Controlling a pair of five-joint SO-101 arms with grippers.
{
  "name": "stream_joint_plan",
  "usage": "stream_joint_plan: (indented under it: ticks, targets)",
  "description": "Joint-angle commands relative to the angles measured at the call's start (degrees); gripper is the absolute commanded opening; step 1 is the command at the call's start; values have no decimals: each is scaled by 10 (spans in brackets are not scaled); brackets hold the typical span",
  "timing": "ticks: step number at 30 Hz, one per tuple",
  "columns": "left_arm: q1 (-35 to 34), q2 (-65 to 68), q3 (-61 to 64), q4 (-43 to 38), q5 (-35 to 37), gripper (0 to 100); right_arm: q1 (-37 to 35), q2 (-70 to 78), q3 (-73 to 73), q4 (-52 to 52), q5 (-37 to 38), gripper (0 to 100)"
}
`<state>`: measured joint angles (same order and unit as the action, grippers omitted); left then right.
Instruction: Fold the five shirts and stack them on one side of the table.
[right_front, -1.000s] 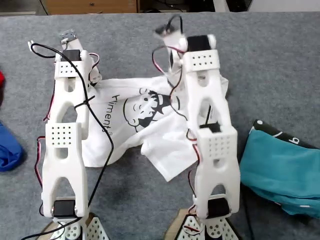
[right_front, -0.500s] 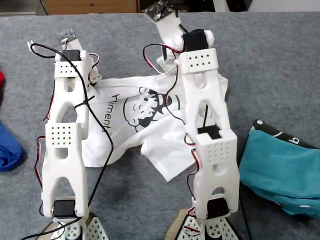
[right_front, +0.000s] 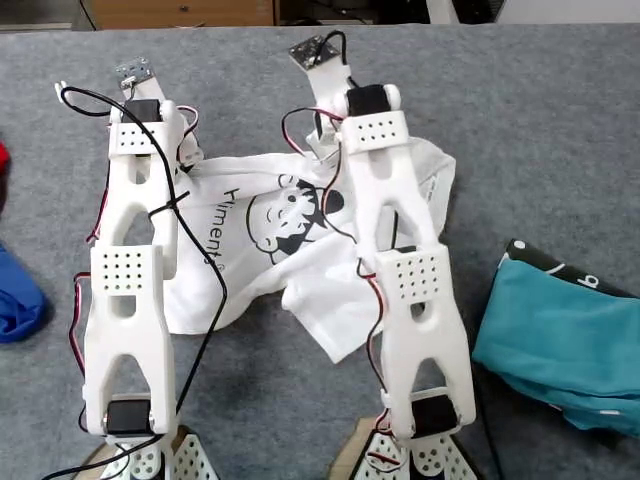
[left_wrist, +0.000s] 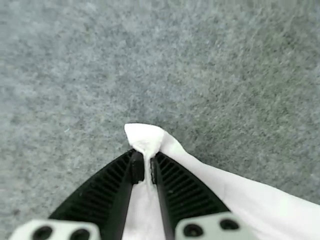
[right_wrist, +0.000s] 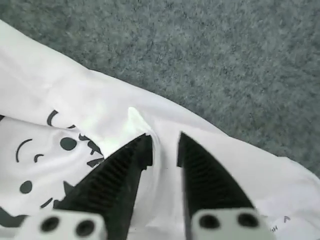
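Over the last second, the right arm swung across the white shirt toward the left arm. Its wrist ended up nearer the far edge of the cloth than before. That uncovered more of the rumpled sleeve on the shirt's right side. The left arm had not moved, and the shirt lay spread between the two arms as it had earlier, print side up with its near hem folded over itself.

From the left wrist view, the left gripper was clamped on a pinched corner of the white shirt, and a small peak of fabric stood up just past its fingertips. From the right wrist view, the right gripper hung over the shirt beside the printed cartoon face. Its jaws were slightly apart, with white cloth showing in the gap, and I could not tell whether they touched it.

The tabletop was covered in grey felt-like material. A teal shirt lay bunched at the right side, partly over a black garment. A blue cloth and a sliver of red cloth sat at the left edge. Wooden furniture ran behind the tabletop's far edge.
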<state>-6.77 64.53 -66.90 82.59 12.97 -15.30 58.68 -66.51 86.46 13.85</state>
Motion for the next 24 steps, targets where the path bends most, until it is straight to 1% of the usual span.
stream_joint_plan:
  ticks: [1,6,10,14,20,24]
  targets:
    - [-6,-5,-21,-10,0,19,15,-2,-70,48,11,16]
    - [-6,-5,-21,-10,0,19,22,-3,-122,152,37,5]
    - [-6,-5,-21,-10,0,19,49,-16,-98,160,33,5]
    - [-6,-5,-21,-10,0,19,53,-68,20,160,33,4]
    - [-6,-5,-22,-10,0,19,51,-203,200,156,33,4]
    - [-6,-5,-22,-10,0,19,49,-273,329,125,33,4]
